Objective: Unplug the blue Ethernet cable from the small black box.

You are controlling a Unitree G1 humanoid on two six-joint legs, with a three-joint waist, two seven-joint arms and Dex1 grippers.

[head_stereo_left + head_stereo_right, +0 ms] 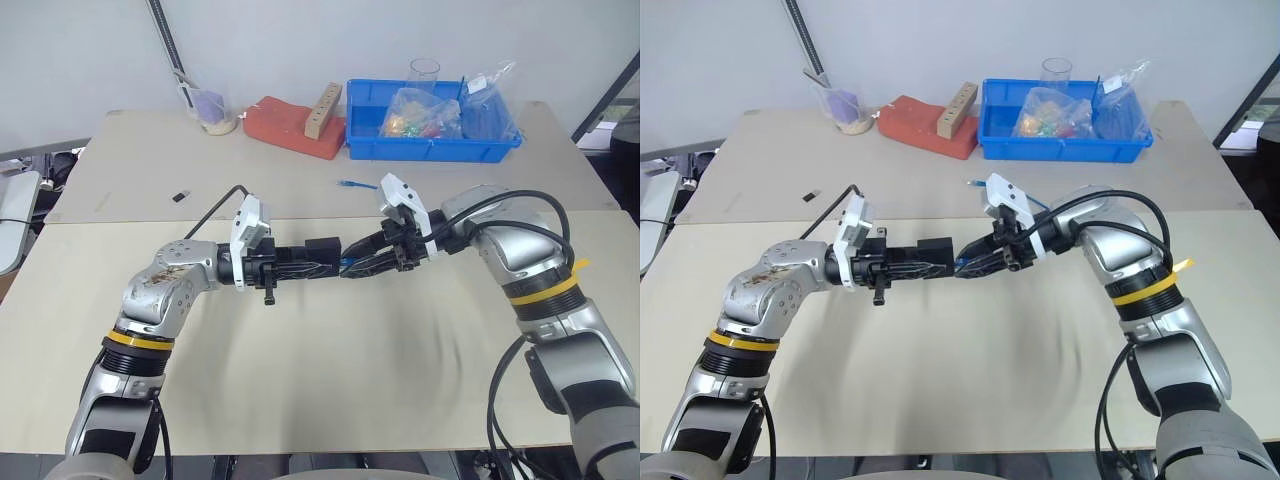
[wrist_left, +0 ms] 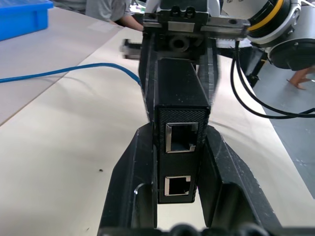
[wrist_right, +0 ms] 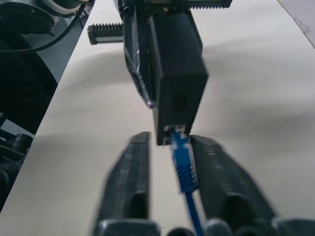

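Note:
My left gripper (image 1: 322, 258) is shut on the small black box (image 1: 322, 246) and holds it level above the table's middle. In the left wrist view the box (image 2: 179, 98) sits between my fingers (image 2: 133, 162), showing two empty ports. The blue Ethernet cable's plug is at a port on the box's (image 3: 177, 73) other end. My right gripper (image 3: 170, 140) faces the left one, jaws apart, one finger on each side of the plug, which lies against one finger (image 3: 211, 167). The cable's loose tail (image 1: 355, 184) lies on the table behind.
At the table's back stand a blue bin (image 1: 432, 148) with bags, a red pad (image 1: 295, 125) with a wooden block (image 1: 322, 108), and a cup (image 1: 215, 115). A tiny black-and-silver object (image 1: 181, 195) lies at the left. A person (image 2: 106, 10) stands beyond the table.

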